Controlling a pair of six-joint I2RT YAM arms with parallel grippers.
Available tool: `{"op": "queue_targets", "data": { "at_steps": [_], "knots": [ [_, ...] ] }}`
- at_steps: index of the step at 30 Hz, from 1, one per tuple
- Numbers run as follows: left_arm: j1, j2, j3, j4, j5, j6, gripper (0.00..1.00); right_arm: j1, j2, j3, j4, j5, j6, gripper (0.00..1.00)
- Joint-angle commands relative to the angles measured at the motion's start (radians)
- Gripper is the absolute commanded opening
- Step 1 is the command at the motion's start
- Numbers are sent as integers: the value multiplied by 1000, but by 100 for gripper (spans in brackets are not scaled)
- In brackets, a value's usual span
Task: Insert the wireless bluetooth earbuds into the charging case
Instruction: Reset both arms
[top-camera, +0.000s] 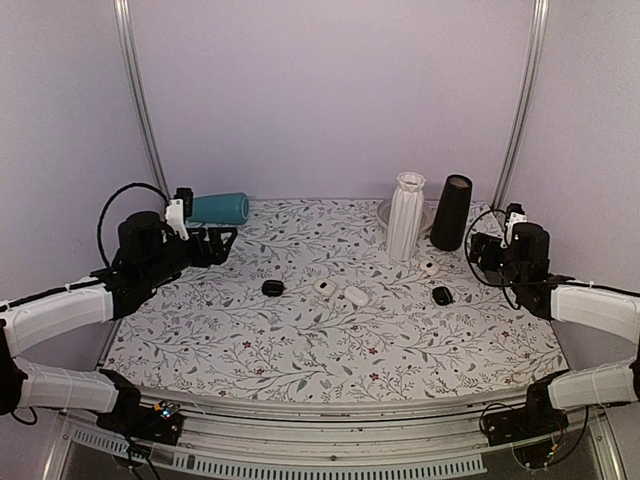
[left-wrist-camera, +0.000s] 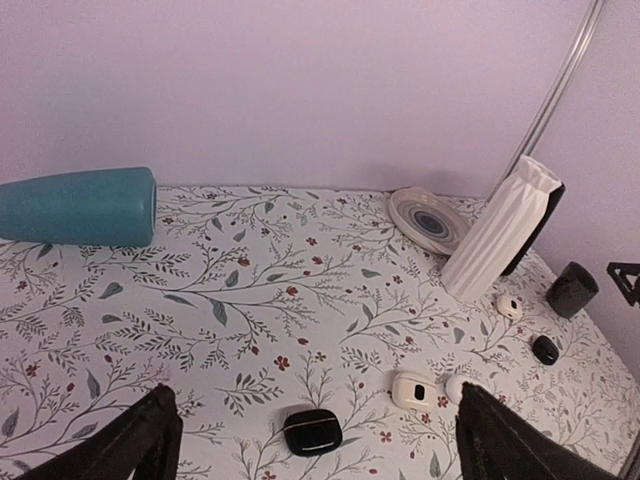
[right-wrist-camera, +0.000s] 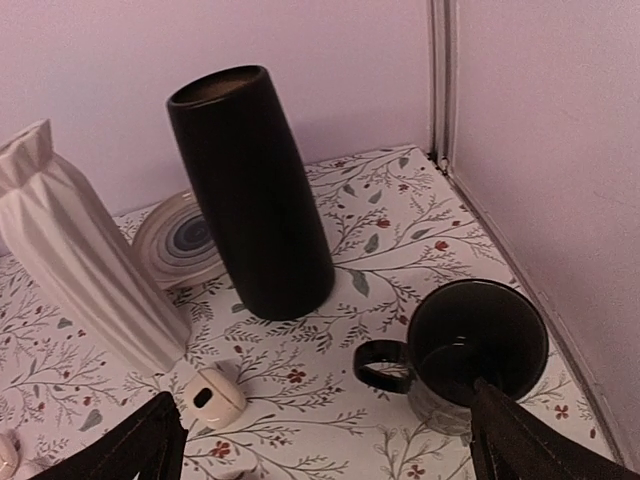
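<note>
The black charging case (top-camera: 272, 288) lies shut on the floral table, left of centre; the left wrist view shows it (left-wrist-camera: 312, 432) with a thin seam line. No black earbuds show in any view. My left gripper (top-camera: 224, 241) hovers open and empty behind and left of the case, which lies between its fingers in the left wrist view (left-wrist-camera: 313, 400). My right gripper (top-camera: 473, 252) is open and empty at the far right, over a black mug (right-wrist-camera: 480, 350) and a white oval case (right-wrist-camera: 215, 396).
A second black oval lump (top-camera: 442, 295) lies right of centre. Two white oval cases (top-camera: 325, 288) (top-camera: 355, 295) lie mid-table, a third (top-camera: 430, 267) by the white vase (top-camera: 405, 215). A black vase (top-camera: 451, 211), a plate (left-wrist-camera: 428, 219) and a lying teal vase (top-camera: 217, 208) stand at the back.
</note>
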Motion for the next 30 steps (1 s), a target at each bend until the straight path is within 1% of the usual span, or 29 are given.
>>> {"op": "queue_targets", "data": {
  "at_steps": [1, 4, 6, 9, 11, 12, 14, 18, 19, 20, 21, 22, 24, 25, 27, 30],
  "knots": [
    [16, -27, -33, 69, -80, 60, 96, -82, 10, -108, 263, 74, -125, 100],
    [29, -27, -38, 74, -114, 78, 96, -119, 70, -213, 538, 80, -203, 99],
    [34, -29, -45, 77, -147, 97, 96, -130, 126, -297, 769, 87, -290, 98],
    [44, -45, -78, 94, -226, 134, 96, -148, 248, -402, 1121, 49, -332, 97],
    [57, -60, -115, 129, -282, 146, 96, -153, 326, -422, 1236, 26, -332, 98],
    [64, -70, -136, 150, -304, 152, 96, -153, 339, -428, 1270, 5, -351, 99],
    [84, -87, -167, 174, -333, 171, 96, -166, 311, -418, 1188, -38, -348, 100],
    [123, -106, -220, 229, -405, 206, 96, -227, 360, -395, 1164, -203, -328, 99],
    [132, -108, -237, 254, -418, 225, 96, -229, 393, -385, 1211, -200, -326, 99],
    [138, -107, -253, 297, -442, 239, 96, -230, 377, -356, 1112, -211, -333, 99],
    [144, -102, -269, 330, -463, 249, 96, -242, 365, -336, 1065, -236, -327, 99],
    [151, -96, -284, 366, -474, 269, 96, -251, 378, -331, 1082, -240, -316, 99],
    [163, -67, -321, 450, -516, 307, 96, -256, 371, -319, 1040, -217, -298, 99],
    [168, -39, -336, 491, -538, 340, 96, -255, 375, -320, 1053, -205, -290, 99],
    [176, 23, -382, 634, -580, 381, 96, -257, 373, -317, 1040, -181, -282, 99],
    [190, 152, -458, 913, -615, 427, 96, -256, 375, -319, 1047, -181, -282, 99]
  ]
}}
